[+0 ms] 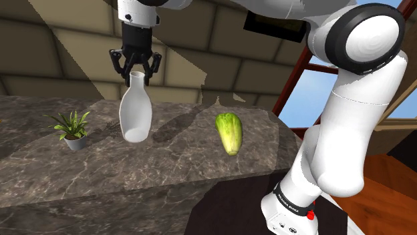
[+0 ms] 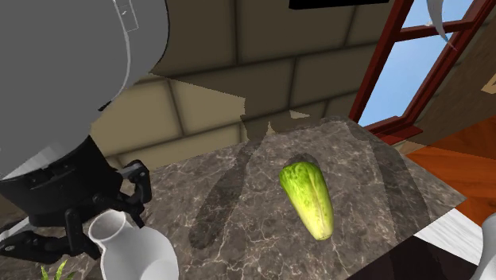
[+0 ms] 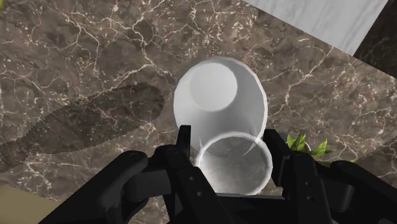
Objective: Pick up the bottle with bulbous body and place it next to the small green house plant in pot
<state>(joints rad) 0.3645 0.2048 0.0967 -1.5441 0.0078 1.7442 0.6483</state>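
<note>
1. The black pincer (image 1: 136, 73) grips the neck of a white bulbous bottle (image 1: 135, 113), which is upright directly below it.
2. A small green potted plant (image 1: 72, 128) stands on the dark marble table (image 1: 187, 163), lower than the pincer, towards the shoulder view's left, apart from the bottle.
3. A green cabbage (image 1: 229, 132) lies on the pincer's opposite side.

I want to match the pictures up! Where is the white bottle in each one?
Shoulder view: white bottle left of centre, under the gripper.
Second exterior view: bottom left corner.
Wrist view: neck clasped by the gripper.
Shared landmark: the potted plant.
</note>
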